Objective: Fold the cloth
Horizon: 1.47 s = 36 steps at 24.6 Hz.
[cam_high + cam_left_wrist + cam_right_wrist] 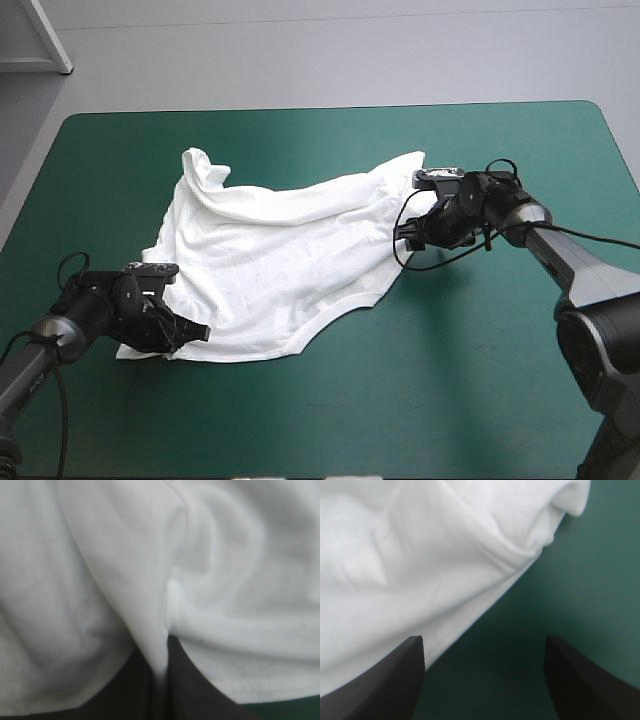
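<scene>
The white T-shirt point(270, 265) lies loosely spread and wrinkled across the middle of the teal-green table point(480, 400). My left gripper point(183, 333) sits at the shirt's near-left corner, shut on the T-shirt. In the left wrist view a fold of the T-shirt point(100, 580) is pinched between my left gripper point(161, 672) and white cloth fills the picture. My right gripper point(410, 232) is at the shirt's right edge, open. In the right wrist view the T-shirt point(420, 555) lies ahead, its edge beneath one finger, and my right gripper point(482, 652) has bare table between its fingers.
Bare teal-green cover runs along the near side and the right side of the table. A black cable loops beside the right wrist. A pale frame point(40, 40) stands beyond the table's far left corner.
</scene>
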Motion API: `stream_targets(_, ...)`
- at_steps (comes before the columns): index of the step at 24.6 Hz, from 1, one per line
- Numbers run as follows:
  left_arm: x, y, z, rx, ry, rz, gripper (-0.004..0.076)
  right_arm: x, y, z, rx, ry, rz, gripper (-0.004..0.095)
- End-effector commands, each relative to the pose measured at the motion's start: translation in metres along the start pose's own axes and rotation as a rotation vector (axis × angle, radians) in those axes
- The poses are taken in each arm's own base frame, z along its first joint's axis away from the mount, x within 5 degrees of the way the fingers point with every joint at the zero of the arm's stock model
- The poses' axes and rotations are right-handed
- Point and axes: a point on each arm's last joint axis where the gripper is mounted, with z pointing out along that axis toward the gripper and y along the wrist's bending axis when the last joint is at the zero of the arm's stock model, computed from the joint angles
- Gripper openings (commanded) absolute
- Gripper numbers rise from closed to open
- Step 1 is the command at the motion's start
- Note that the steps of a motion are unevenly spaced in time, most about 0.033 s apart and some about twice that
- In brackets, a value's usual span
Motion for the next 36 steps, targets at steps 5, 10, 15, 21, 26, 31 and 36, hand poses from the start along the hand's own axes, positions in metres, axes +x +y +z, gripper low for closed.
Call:
stream_targets(5, 0.000, 0.001, 0.020, -0.012, 0.012, 0.003, -0.0008, -0.027, 0.010, 0.030, -0.021, 0.015, -0.024, 0.0431)
stream_targets(10, -0.002, 0.001, 0.018, -0.012, -0.009, 0.001, -0.0008, -0.027, 0.027, 0.017, -0.035, -0.001, -0.067, -0.0015)
stream_targets(15, -0.021, -0.001, -0.030, -0.022, -0.153, 0.005, -0.0008, -0.035, 0.032, -0.043, -0.006, -0.105, -0.114, -0.0015)
stream_targets(21, -0.049, -0.002, -0.150, -0.109, -0.370, 0.070, -0.0008, -0.047, 0.043, -0.155, 0.023, -0.319, -0.144, -0.0015)
stream_targets(26, -0.053, -0.003, -0.265, -0.178, -0.630, 0.087, -0.0008, -0.049, 0.051, -0.244, 0.041, -0.482, -0.161, -0.0015)
stream_targets(31, -0.024, -0.006, -0.362, -0.225, -0.929, 0.106, -0.0008, -0.041, 0.060, -0.325, 0.026, -0.674, -0.173, -0.0015)
stream_targets(36, 0.015, -0.004, -0.431, -0.335, -1.204, 0.124, -0.0008, -0.017, 0.065, -0.401, -0.007, -0.937, -0.178, -0.0014)
